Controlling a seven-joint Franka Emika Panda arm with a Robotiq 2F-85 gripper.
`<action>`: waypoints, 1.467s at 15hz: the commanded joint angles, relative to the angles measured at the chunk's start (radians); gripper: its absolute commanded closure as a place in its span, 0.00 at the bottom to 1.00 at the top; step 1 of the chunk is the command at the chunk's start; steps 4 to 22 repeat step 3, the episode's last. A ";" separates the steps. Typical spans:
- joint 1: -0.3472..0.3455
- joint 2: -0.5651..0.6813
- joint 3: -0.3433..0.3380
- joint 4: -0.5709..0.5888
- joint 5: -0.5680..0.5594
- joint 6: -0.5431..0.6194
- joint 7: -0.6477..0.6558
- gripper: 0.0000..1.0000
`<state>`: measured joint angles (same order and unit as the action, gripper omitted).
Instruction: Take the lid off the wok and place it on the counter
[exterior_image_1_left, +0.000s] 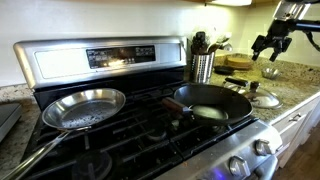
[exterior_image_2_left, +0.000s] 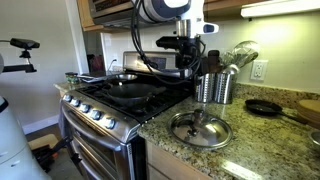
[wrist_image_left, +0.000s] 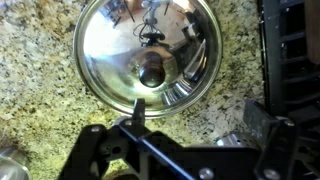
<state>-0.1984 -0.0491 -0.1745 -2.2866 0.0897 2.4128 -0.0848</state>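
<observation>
The shiny silver lid (wrist_image_left: 110, 50) with its dark centre knob lies flat on the speckled granite counter (wrist_image_left: 40, 90). It also shows in both exterior views (exterior_image_1_left: 262, 98) (exterior_image_2_left: 200, 128), beside the stove. The black wok (exterior_image_1_left: 210, 102) (exterior_image_2_left: 135, 88) sits uncovered on a stove burner. My gripper (wrist_image_left: 200, 115) is open and empty. It hangs in the air above the counter near the lid (exterior_image_1_left: 270, 42) (exterior_image_2_left: 188, 58), and touches nothing.
A silver long-handled skillet (exterior_image_1_left: 85, 108) sits on another burner. A metal utensil holder (exterior_image_1_left: 203, 66) (exterior_image_2_left: 215, 85) stands on the counter by the stove. A wooden disc (exterior_image_1_left: 238, 62), a small metal bowl (exterior_image_1_left: 270, 72) and a small black pan (exterior_image_2_left: 265, 107) lie further along. A strip of counter separates the stove grate (wrist_image_left: 290, 50) from the lid.
</observation>
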 joint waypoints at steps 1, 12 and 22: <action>0.011 -0.029 -0.001 0.001 -0.004 -0.034 0.007 0.00; 0.019 -0.071 0.007 -0.002 -0.005 -0.069 0.015 0.00; 0.019 -0.071 0.007 -0.002 -0.005 -0.069 0.015 0.00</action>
